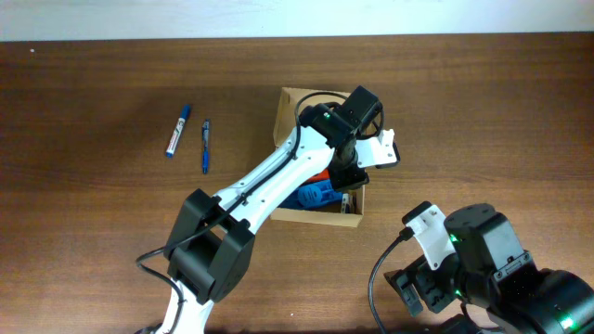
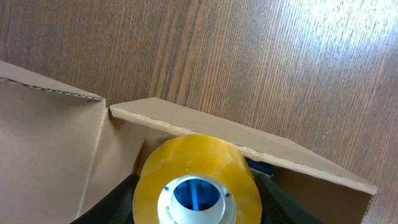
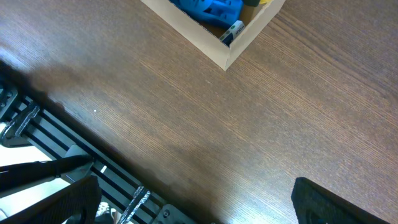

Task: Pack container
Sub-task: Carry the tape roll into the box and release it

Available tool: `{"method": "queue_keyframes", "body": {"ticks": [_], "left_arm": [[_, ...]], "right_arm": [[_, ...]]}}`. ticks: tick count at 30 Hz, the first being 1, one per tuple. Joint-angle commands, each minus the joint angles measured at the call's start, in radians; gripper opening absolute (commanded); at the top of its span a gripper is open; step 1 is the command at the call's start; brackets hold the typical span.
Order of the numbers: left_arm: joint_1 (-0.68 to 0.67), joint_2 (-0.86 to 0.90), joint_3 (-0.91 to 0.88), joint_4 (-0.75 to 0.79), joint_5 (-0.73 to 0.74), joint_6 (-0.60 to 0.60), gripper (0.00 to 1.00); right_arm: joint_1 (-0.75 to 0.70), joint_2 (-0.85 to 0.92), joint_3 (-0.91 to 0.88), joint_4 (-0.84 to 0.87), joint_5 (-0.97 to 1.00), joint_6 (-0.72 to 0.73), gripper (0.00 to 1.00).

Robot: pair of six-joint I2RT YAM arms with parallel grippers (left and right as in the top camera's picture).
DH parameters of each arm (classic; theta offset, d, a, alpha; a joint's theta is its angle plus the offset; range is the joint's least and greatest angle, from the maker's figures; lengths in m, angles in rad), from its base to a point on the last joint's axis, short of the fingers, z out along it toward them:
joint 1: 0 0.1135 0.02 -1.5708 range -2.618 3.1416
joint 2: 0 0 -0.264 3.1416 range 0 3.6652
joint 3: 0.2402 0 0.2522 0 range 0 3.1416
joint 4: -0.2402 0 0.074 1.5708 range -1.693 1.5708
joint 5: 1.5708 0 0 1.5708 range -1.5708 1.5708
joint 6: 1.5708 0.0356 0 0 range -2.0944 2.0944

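Container (image 1: 320, 219) walls of plain tan cardboard stand around my left gripper (image 1: 347, 165), and that is where my hold is. In the left wrist view my left jaws are pinching a tape roll (image 2: 199, 180), yellow with a white core, one dark finger (image 2: 115, 202) on each side of it. The roll hangs at the box's open top, by its right end; I cannot tell how deep it sits. One cardboard wall (image 2: 236, 132) runs just behind the roll, and bare wood shows beyond it.

My right gripper (image 3: 199, 211) is empty, its jaws spread wide over bare table (image 3: 249, 124). It hangs at the near right, well apart from the box, whose near corner (image 3: 227, 57) shows at the far edge of the right wrist view. Inside that corner lie a blue object (image 3: 208, 7) and, beside it, a small stick with a white label (image 3: 231, 31).

From overhead, the container sits a little right of the table's middle, my left arm (image 1: 269, 181) reaching over it from the near left. To its left, well apart, a blue-capped marker (image 1: 177, 130) and a blue pen (image 1: 205, 147) lie side by side on the wood.
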Motion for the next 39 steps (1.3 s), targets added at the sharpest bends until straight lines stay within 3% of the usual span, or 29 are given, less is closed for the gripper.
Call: {"method": "queue_keyframes", "body": {"ticks": [1,15,27,29,30,33,39], "left_arm": [[-0.002,0.019,-0.008,-0.009,-0.035,0.019,0.49],[0.002,0.021,-0.010,-0.018,-0.073,0.035,0.50],[0.002,0.047,-0.010,-0.003,-0.014,0.057,0.50],[0.002,0.047,-0.010,-0.003,-0.014,0.057,0.69],[0.002,0.047,-0.010,-0.003,-0.014,0.057,0.72],[0.002,0.047,-0.010,-0.003,-0.014,0.057,0.77],[0.003,-0.014,-0.010,-0.005,-0.026,0.036,0.77]], "right_arm": [[-0.005,-0.003,0.013,0.000,-0.006,0.001,0.99],[-0.005,-0.003,0.013,0.000,-0.006,0.001,0.99],[-0.005,-0.003,0.013,0.000,-0.006,0.001,0.99],[-0.005,-0.003,0.013,0.000,-0.006,0.001,0.99],[-0.005,-0.003,0.013,0.000,-0.006,0.001,0.99],[-0.005,-0.003,0.013,0.000,-0.006,0.001,0.99],[-0.005,-0.003,0.013,0.000,-0.006,0.001,0.99]]}}
